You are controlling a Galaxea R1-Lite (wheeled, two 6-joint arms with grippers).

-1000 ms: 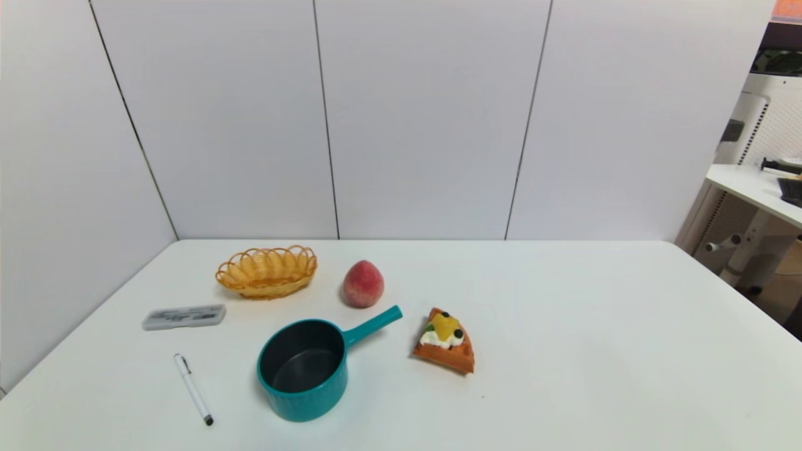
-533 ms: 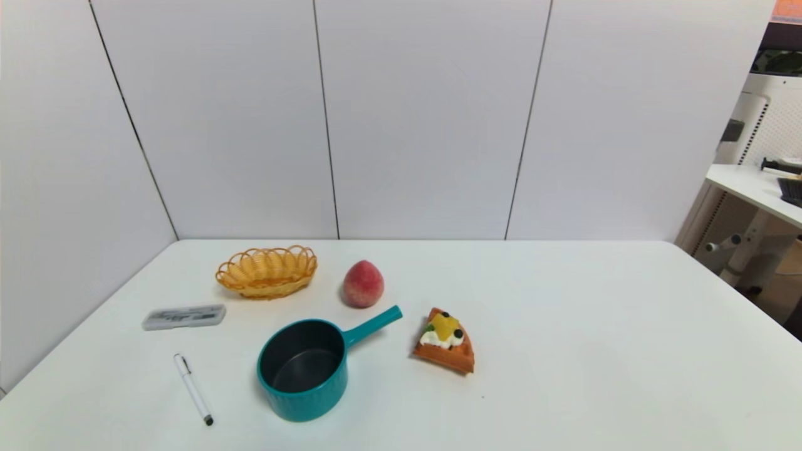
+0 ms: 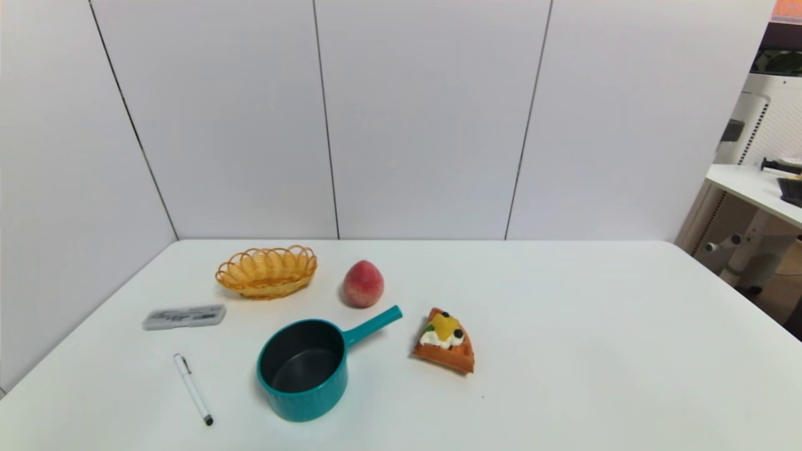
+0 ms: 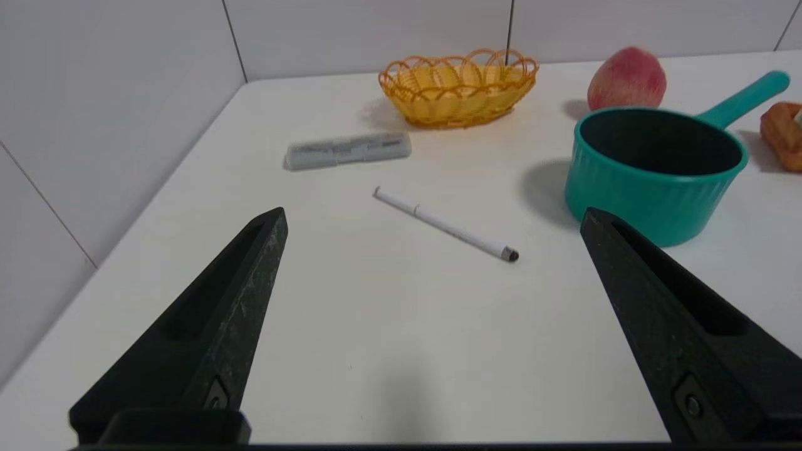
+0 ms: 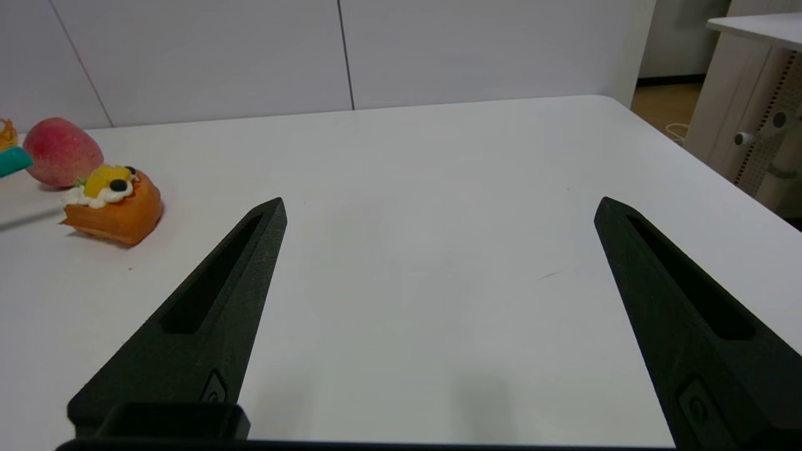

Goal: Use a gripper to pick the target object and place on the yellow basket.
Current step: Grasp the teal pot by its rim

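Over the white table [image 3: 564,326], only the wrist views show each tool [image 4: 433,213] [image 5: 441,200], spread wide, gripping nothing.

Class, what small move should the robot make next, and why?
Probably ease the left gripper over toward the saucepan: its jaws stand open with nothing between them, the pan sits on the robot's left side of the table, and the basket has nothing in it yet.
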